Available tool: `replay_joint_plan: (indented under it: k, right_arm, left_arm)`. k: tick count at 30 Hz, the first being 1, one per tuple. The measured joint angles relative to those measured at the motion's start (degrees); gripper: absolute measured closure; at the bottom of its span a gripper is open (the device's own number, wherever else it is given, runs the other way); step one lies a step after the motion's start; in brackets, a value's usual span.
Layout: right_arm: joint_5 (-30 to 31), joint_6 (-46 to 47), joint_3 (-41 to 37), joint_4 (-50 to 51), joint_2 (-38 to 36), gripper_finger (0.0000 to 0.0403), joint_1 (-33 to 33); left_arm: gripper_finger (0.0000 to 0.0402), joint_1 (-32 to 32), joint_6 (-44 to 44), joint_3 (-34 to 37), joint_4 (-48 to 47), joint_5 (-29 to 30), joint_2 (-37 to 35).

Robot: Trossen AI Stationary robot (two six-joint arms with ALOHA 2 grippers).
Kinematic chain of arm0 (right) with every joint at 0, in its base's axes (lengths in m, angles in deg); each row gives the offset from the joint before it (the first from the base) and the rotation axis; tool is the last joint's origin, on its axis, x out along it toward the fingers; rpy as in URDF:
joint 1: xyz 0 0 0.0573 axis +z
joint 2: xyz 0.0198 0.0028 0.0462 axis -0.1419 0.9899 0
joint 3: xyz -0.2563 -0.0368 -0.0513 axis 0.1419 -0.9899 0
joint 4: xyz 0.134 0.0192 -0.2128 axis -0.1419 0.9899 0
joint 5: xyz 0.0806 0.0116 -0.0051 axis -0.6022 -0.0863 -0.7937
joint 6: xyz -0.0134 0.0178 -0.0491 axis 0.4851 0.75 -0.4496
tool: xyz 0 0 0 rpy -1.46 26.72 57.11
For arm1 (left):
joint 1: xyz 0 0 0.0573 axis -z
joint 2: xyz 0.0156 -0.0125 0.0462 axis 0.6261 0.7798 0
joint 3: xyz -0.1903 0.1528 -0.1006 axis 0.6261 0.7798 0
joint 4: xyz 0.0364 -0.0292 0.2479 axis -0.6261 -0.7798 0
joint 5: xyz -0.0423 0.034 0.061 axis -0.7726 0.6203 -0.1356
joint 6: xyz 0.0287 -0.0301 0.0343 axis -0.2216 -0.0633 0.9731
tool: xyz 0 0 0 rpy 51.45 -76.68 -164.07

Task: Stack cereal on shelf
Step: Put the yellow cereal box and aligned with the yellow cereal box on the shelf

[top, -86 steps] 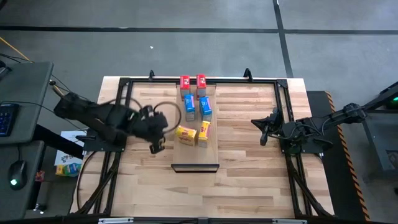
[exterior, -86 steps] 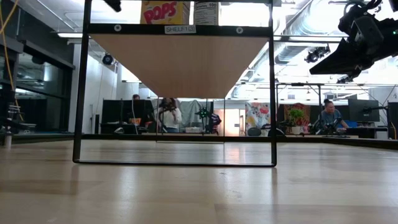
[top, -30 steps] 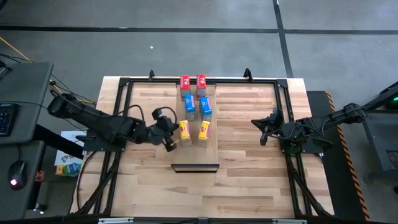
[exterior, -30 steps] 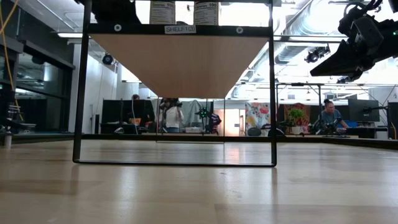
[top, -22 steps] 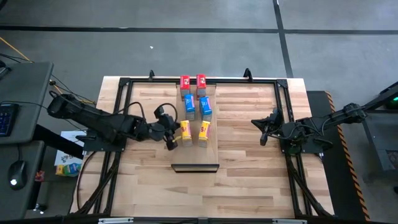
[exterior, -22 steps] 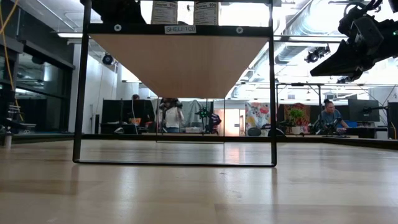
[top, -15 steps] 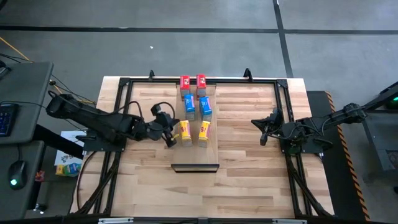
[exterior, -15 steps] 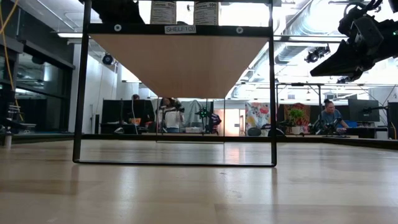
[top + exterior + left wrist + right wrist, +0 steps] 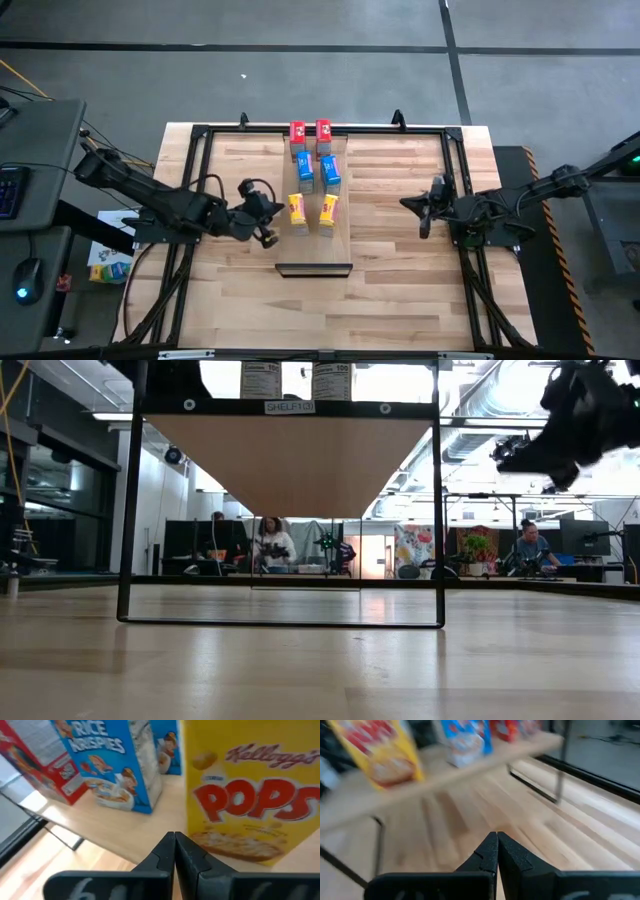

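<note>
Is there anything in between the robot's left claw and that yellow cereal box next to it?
Nothing visible. The left gripper is shut and empty, just beside the nearer yellow cereal box, which stands on the shelf. Its wrist view shows that box straight ahead with only bare shelf between.

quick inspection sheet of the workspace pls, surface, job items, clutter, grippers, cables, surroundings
surface: striped wood tabletop with a black frame on it.
job's things: six cereal boxes upright in two rows on the shelf: red pair at the far end, blue pair in the middle, yellow pair nearest the dark lip.
clutter: nothing seen on the table.
grippers: left gripper shut, empty, beside the left yellow box; right gripper shut, empty, starting to move at the right.
cables: a looped cable by the left wrist.
surroundings: people seated at desks behind the table.
</note>
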Motion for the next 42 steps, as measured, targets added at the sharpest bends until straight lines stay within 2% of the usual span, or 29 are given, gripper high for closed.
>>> replay_joint_plan:
  k: [8,13,17,21,25,31,36,42]
  right_arm:
    - [-5.42,-12.26,0.02,-26.73,11.93,0.0402,-0.33]
    - [-10.24,-14.12,0.02,-38.72,23.62,0.0402,-3.79]
    - [-12.98,-16.37,0.02,-53.75,33.81,0.0402,-6.72]
    - [-19.86,-18.84,0.66,-65.66,41.83,0.0402,-9.04]
    - [-24.68,-17.66,4.98,-65.8,48.13,0.0402,-10.76]
    - [-26.58,-20.43,12.62,-64.3,56.03,0.0402,-11.19]
    - [-27.37,-20.55,16.42,-58.83,58.18,0.0402,-11.19]
    - [-26.95,-20.99,17.05,-57.46,58.62,0.0402,-11.19]
  left_arm:
    - [0.0401,-0.77,2.04,1.52,5.16,-0.82,0.13]
    - [0.0401,-1.73,3.97,1.58,6.92,-0.84,0.13]
    - [0.0401,-3.04,4.48,1.58,7.22,-0.83,0.13]
    - [0.0401,-4.08,4.5,1.58,7.18,-0.82,0.13]
    - [0.0401,-4.41,4.51,1.58,7.53,-0.81,0.13]
    - [0.0401,-4.38,6.26,1.58,9.95,-0.88,0.14]
    - [0.0401,-4.36,7.03,1.58,10.98,-0.9,0.15]
    - [0.0401,-4.36,6.97,1.58,11.14,-0.97,0.15]
